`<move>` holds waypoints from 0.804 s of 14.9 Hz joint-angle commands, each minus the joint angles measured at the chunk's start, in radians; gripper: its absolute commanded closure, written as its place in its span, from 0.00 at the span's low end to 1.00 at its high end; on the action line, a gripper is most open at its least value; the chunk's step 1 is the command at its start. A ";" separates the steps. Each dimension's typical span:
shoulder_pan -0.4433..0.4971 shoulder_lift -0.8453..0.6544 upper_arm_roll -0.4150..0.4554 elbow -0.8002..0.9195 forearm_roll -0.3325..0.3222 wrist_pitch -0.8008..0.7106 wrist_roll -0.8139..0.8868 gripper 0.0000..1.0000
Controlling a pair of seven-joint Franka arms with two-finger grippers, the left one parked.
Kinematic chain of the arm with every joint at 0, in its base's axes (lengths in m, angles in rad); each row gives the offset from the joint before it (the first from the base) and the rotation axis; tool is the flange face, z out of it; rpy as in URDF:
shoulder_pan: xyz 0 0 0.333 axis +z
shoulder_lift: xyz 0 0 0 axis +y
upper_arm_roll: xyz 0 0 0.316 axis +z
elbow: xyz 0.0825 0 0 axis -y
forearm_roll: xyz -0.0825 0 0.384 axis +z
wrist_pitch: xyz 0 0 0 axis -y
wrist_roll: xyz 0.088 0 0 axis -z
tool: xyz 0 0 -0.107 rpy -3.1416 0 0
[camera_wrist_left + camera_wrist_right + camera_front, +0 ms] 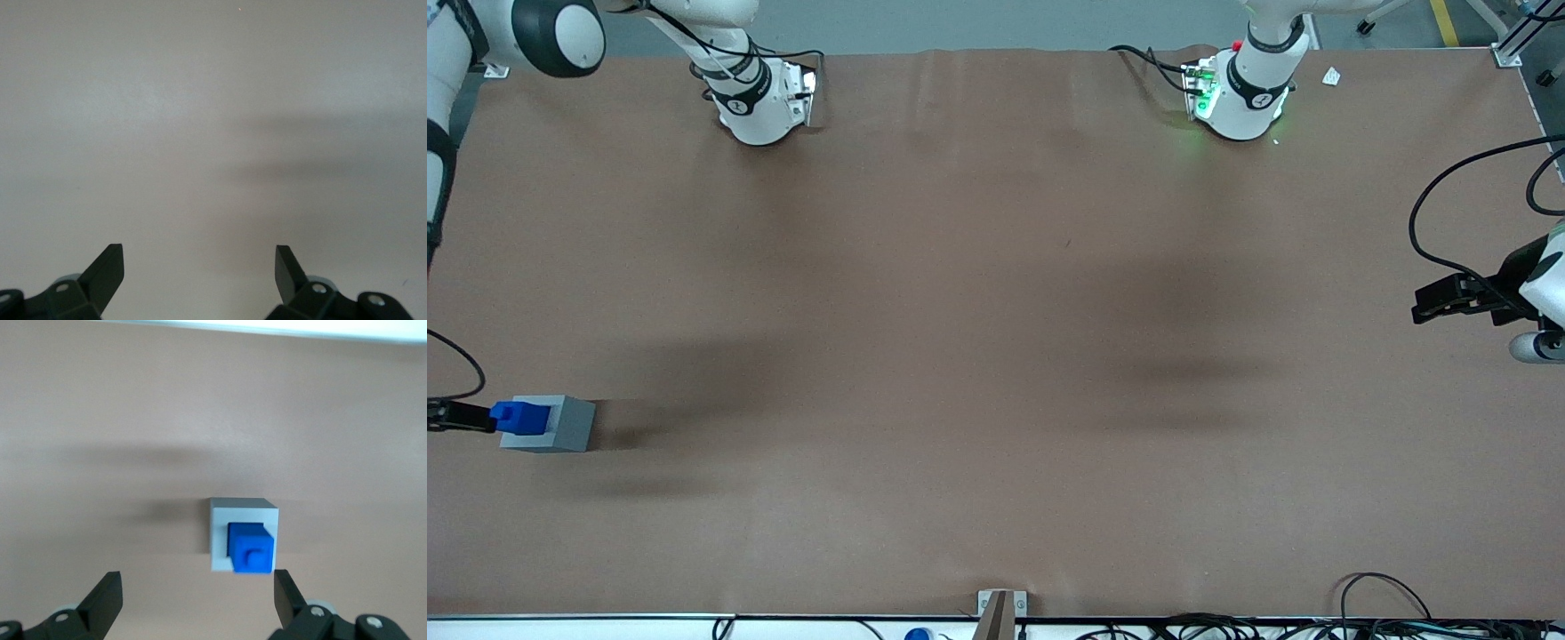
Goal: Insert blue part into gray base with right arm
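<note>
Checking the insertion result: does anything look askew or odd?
Nothing stands out. The blue part sits squarely in the gray base, protruding from its socket. The end effector hangs above them, fingers open.

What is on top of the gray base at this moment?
The blue part sits in the top of the gray base. The socket under it is covered. The tool hangs open above them, touching neither.
</note>
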 commanded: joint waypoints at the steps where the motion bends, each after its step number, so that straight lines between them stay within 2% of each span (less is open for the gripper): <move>1: 0.038 -0.127 0.003 -0.054 -0.015 -0.120 0.104 0.00; 4: 0.078 -0.231 0.004 -0.091 -0.004 -0.195 0.121 0.00; 5: 0.097 -0.289 0.006 -0.153 0.000 -0.203 0.155 0.00; 6: 0.106 -0.357 0.006 -0.249 0.028 -0.180 0.178 0.00; 9: 0.147 -0.542 0.004 -0.552 0.034 -0.001 0.216 0.00; 12: 0.173 -0.661 0.006 -0.680 0.034 0.017 0.241 0.00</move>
